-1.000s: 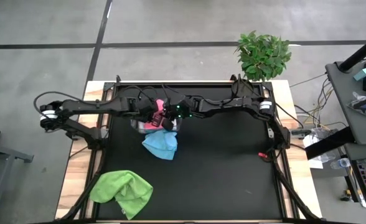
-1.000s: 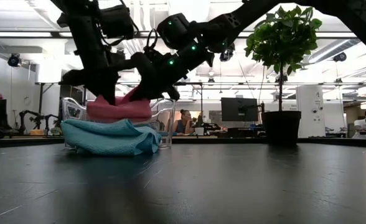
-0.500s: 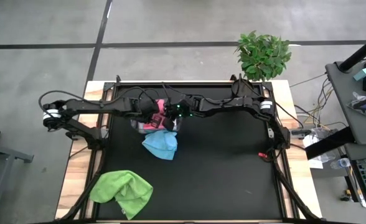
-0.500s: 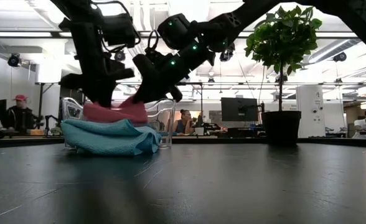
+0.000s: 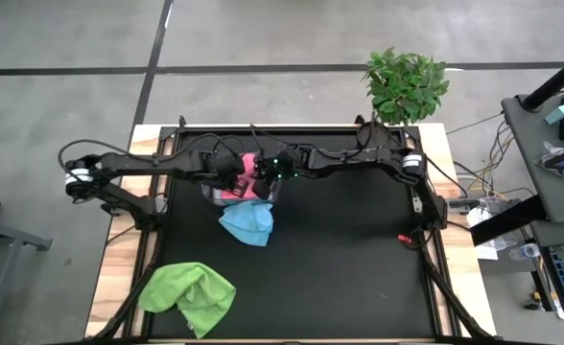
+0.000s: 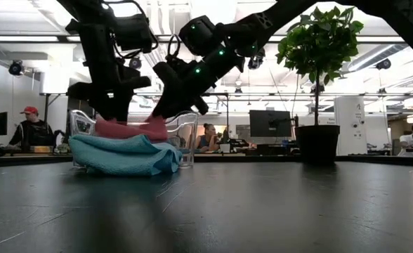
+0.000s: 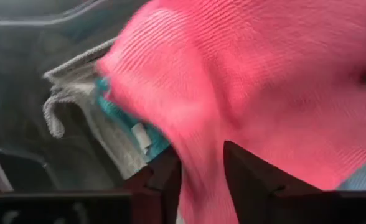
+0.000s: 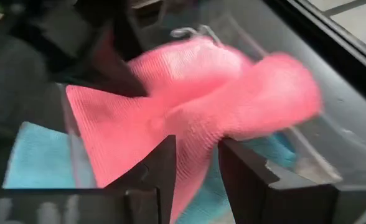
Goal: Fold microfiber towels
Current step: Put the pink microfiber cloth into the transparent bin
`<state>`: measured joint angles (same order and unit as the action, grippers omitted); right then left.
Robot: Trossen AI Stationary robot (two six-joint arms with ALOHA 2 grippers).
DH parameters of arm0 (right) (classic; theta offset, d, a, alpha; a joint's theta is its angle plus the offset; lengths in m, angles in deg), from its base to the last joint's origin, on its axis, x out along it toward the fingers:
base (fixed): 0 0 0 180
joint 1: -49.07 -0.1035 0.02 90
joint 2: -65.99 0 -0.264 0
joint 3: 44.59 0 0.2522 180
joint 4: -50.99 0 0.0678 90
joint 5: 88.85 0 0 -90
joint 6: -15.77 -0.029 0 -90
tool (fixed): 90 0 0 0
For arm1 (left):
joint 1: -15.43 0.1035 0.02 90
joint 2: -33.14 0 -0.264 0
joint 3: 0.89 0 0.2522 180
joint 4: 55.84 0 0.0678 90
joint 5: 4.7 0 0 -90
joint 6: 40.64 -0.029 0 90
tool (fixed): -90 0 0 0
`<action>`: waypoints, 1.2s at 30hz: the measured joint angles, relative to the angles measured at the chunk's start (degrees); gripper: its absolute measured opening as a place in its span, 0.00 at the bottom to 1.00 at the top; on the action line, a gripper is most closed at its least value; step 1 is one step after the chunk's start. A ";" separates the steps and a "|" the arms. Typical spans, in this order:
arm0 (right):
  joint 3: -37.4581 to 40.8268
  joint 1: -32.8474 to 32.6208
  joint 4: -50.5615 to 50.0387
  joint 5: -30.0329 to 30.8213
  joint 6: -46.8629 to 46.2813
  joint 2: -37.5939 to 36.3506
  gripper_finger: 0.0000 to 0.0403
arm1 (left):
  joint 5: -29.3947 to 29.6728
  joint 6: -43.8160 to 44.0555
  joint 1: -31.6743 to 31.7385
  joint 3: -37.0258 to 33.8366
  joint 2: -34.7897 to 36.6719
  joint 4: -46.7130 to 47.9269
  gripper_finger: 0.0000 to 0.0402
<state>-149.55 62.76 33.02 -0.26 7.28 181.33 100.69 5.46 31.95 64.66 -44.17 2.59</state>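
A pink towel [image 5: 249, 165] is held between my two grippers over a clear plastic tub [image 6: 185, 133] at the table's far middle. My left gripper [image 5: 232, 173] and my right gripper [image 5: 268, 172] are both shut on it. A light blue towel [image 5: 247, 222] hangs over the tub's near wall onto the table. In the left wrist view a pale grey-white towel [image 7: 77, 102] and another blue one [image 7: 122, 118] lie under the pink one. A lime green towel [image 5: 188, 295] lies crumpled at the table's near left. My left gripper pinches a bunched part of the pink towel [image 7: 198, 168] between its two fingers, at the towel's left side. The towel spreads away from the fingers above the towels in the tub. My right gripper pinches a gathered fold of the pink towel [image 8: 195, 149] between its two fingers, at the towel's right side, slanting down from the right. The towel fans out from the fingers toward the left gripper and sags over the tub.
A potted plant [image 5: 406, 84] stands at the table's far right corner. The black mat [image 5: 359, 259] is bare to the right of the tub. People sit at desks in the room behind [image 6: 29, 130].
Both grippers have gone down a little with the pink towel, which now sits lower over the tub. My left gripper has shifted slightly toward the table's left edge, so the towel lies wider between them.
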 joint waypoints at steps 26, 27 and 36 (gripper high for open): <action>-0.16 2.93 -6.68 -3.03 14.40 -5.15 0.03 | 2.67 -31.99 0.10 1.23 1.42 -9.07 0.11; -0.86 2.80 -6.34 -3.03 14.01 -4.48 0.02 | 3.55 -32.11 0.10 1.00 0.95 -9.10 0.07; -9.01 2.30 -7.02 -3.02 12.15 5.30 0.02 | 6.83 -33.09 2.16 -4.52 0.30 -14.40 0.01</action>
<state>-158.56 65.06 26.00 -3.28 19.43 186.63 107.51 -27.63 34.11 60.14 -43.87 -11.81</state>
